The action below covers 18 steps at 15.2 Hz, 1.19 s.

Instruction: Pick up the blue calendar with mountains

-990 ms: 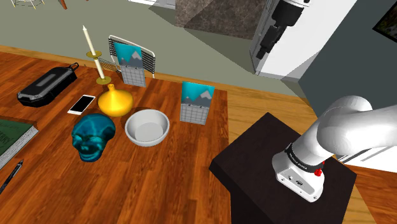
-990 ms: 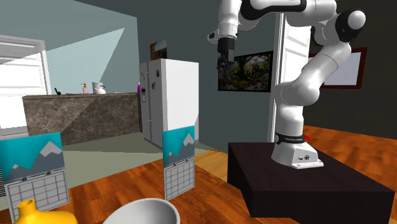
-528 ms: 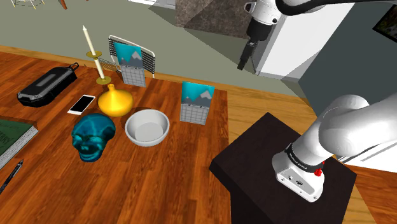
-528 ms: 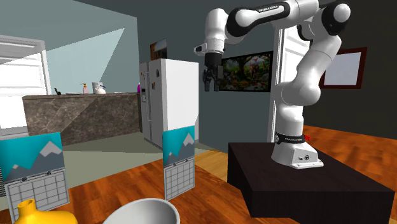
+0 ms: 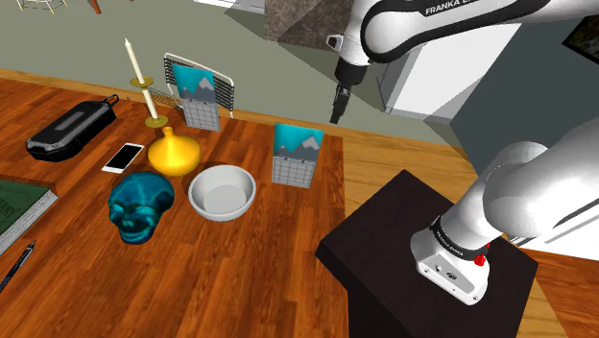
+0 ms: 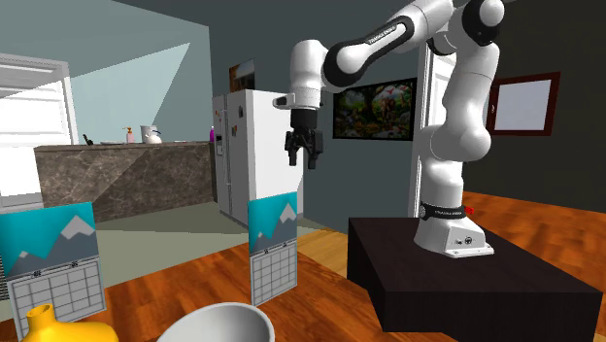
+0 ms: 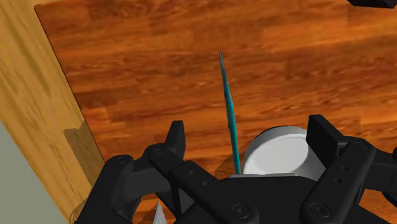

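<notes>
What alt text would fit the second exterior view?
The open gripper hangs above a standing blue calendar on a wooden table, not touching it. A second calendar, a yellow vase and a white bowl sit toward the view's lower left.

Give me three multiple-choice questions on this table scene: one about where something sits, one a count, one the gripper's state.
1. In the shoulder view, where is the blue skull relative to the white bowl?
A) left of it
B) right of it
C) inside it
2. How many mountain calendars stand on the table?
A) one
B) two
C) four
3. The gripper is:
A) shut on a calendar
B) open, holding nothing
C) shut on the bowl

Answers:
1 A: the skull sits to the bowl's left.
2 B: one stands by the candle, one apart from it.
3 B: in the wrist view its fingers stand apart, touching nothing.
</notes>
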Available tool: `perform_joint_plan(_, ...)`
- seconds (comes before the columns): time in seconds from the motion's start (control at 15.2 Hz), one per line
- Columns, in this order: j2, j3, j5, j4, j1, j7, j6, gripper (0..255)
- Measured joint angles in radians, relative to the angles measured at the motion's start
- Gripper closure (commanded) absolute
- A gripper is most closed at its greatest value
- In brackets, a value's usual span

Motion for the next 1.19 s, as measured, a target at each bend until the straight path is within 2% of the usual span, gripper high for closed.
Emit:
perform_joint_plan(0.2,0.093,0.006,-0.005,0.019,0.017,-0.050,0.073,0)
perform_joint_plan(0.66,0.164,0.007,-0.001,-0.015,0.022,-0.066,0.177,0)
perform_joint_plan(0.73,0.168,0.007,0.000,-0.018,0.022,-0.066,0.184,255)
perform_joint_plan(1.19,0.172,0.008,0.000,-0.021,0.023,-0.065,0.192,255)
